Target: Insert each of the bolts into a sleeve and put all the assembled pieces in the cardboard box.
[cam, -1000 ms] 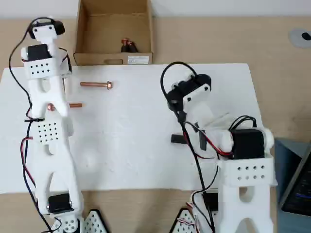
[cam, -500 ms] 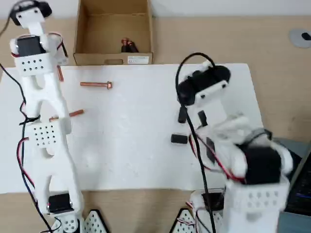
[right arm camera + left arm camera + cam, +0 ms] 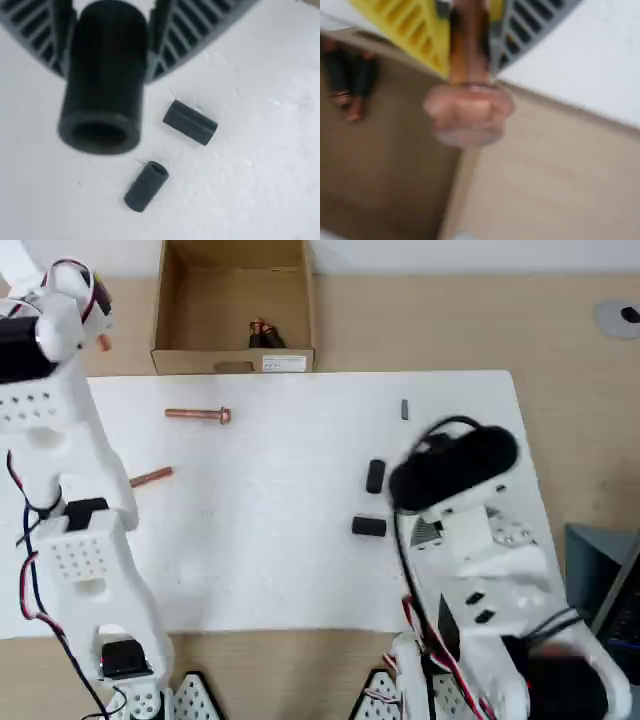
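Right gripper (image 3: 107,45) clamped on a black sleeve (image 3: 102,85) over two loose sleeves (image 3: 369,526) on the white mat (image 3: 270,550). Two spare bolts (image 3: 198,415) lie farther on. Left gripper (image 3: 470,30) grips a bolt (image 3: 469,105) beside the cardboard box (image 3: 200,362) — assembled pieces (image 3: 263,333) inside.

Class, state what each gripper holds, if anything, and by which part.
Left gripper: copper bolt, by its shank, head free. Right gripper: black sleeve, by one end.

Bright, even overhead light is washing the white mat (image 3: 280,560); loose sleeves (image 3: 369,526) at three o'clock from its middle are casting faint shadows; the bolt (image 3: 468,112) is catching a pale sheen.
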You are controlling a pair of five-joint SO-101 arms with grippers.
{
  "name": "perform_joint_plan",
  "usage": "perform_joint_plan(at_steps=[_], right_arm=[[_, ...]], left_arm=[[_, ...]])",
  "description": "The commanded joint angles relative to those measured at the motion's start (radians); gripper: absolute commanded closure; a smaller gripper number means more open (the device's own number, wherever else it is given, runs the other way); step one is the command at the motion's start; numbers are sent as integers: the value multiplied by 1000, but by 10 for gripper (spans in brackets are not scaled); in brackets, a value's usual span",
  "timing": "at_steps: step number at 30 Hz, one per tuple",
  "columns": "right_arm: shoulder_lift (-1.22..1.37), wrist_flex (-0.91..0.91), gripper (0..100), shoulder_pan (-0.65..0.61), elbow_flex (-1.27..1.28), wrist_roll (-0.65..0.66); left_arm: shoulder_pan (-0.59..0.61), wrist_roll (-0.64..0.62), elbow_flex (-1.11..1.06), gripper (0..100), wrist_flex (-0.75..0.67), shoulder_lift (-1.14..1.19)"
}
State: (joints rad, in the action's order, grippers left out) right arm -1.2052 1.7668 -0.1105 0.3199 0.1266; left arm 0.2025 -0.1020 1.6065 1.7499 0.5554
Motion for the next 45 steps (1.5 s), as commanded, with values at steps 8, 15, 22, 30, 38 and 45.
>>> perform_joint_plan(at_steps=[8,15,22,30,38,45], right_arm=[[-200,-138,989,74,226,-69],[-355,-213,989,76,383,-69],[-472,-279,989,76,518,-100],[-558,-374,989,71,667,-176],[-630,-456,989,-85,792,-181],[-719,-557,989,-275,915,-181]], left_arm=[[-196,-17,-190,1000,6,-374],[-210,-18,-661,1000,6,-704],[-210,-12,-1123,1000,3,-1035],[-209,-12,-1573,1000,-92,-1359],[-212,-17,-2099,1000,-373,-1761],[-212,-20,-2460,1000,-462,-2121]])
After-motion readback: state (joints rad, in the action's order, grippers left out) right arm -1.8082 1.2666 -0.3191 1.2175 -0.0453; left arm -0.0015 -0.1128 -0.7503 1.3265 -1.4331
